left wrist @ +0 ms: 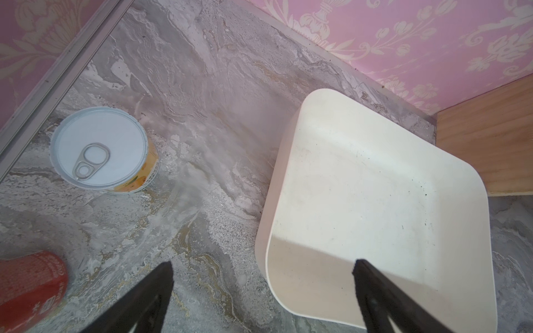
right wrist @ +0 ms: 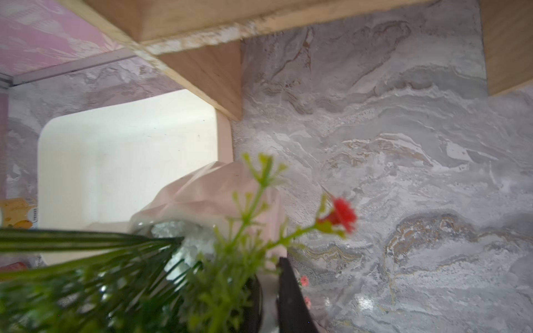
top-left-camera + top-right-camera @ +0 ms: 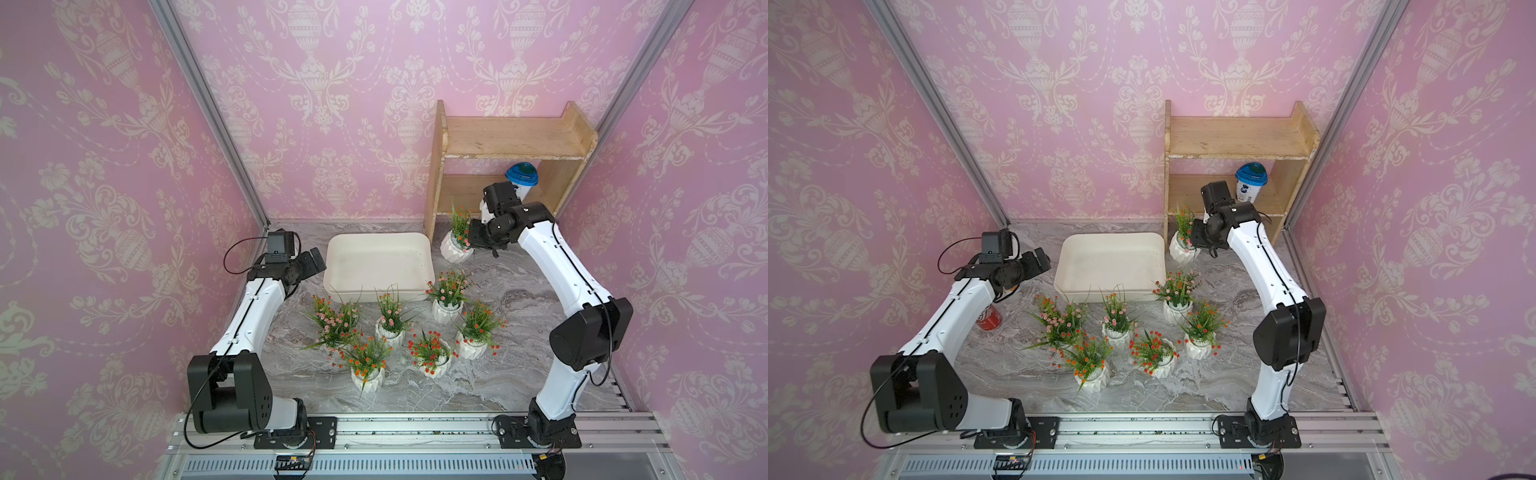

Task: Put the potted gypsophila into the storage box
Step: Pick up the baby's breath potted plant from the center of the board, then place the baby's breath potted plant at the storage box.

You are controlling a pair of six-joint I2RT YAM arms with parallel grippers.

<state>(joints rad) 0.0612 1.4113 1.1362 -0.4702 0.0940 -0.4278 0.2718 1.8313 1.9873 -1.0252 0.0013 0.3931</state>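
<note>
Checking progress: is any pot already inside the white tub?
No, the storage box shows only its bare floor in a top view.

Potted gypsophila sprigs point(image 2: 95, 276) are blurring across the right wrist view; the left arm point(image 3: 951, 313) is half covering the red can point(image 3: 990, 321).

White arm links point(image 3: 561, 266); black joints point(image 3: 586, 332) (thin black cables point(image 3: 231, 253)).

Six pots point(image 3: 390, 328) before storage box point(image 3: 376, 266); seventh pot point(image 3: 454, 249) at right.
</note>
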